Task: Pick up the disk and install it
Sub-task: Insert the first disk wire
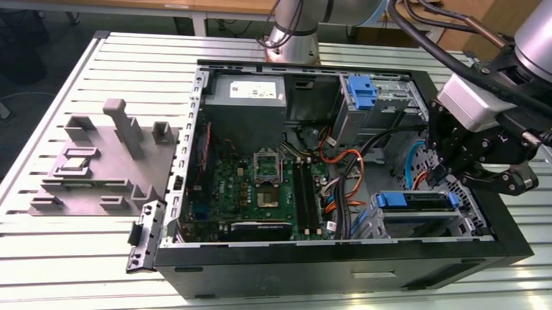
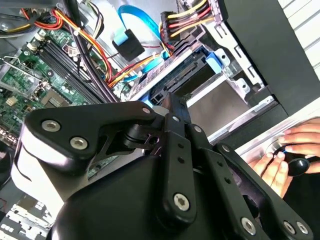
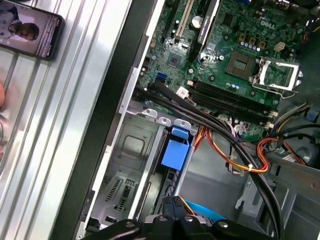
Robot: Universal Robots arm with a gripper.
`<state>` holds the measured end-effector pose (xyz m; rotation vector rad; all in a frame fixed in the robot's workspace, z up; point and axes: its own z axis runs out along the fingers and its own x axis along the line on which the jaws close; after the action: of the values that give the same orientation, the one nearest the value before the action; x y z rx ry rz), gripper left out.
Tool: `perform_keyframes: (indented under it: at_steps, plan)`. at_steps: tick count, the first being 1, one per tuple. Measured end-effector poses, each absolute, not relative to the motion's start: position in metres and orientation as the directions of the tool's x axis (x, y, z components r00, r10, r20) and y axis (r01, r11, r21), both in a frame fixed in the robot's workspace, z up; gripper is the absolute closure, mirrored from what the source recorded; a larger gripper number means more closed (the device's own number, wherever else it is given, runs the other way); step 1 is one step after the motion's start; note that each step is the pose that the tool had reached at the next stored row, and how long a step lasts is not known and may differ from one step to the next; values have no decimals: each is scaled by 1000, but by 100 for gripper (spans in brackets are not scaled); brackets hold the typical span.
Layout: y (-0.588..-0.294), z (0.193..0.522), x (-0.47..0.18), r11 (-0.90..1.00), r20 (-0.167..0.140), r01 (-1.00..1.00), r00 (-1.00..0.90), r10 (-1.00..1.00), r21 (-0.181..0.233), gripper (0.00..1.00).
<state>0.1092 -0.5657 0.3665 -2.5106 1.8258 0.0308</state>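
- Blue-framed disk [image 1: 415, 201] is being shown sitting in the drive bay [image 1: 415, 225] at the exterior view's right.
- If it is being pushed crooked, jamming is likely; nearby cables [image 1: 345, 174] could be snagged.
- Arm [image 1: 532, 39] is being angled down over the case wall [image 1: 500, 223].
- Claw [image 1: 488, 177] is being held just beside the disk; it is shut.

Pale slatted metal table [image 1: 86, 258]; wooden desk [image 1: 129, 5] behind; dark floor [image 1: 129, 26].

The disk [image 1: 415, 203] lies in the case [image 1: 345, 258], at the exterior view's right.
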Motion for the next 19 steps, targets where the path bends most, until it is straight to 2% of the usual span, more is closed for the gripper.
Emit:
perform_keyframes:
  at_steps: [19]
  plan:
    - [-557, 366, 116, -308, -38, -951, 309, -950, -18, 90]
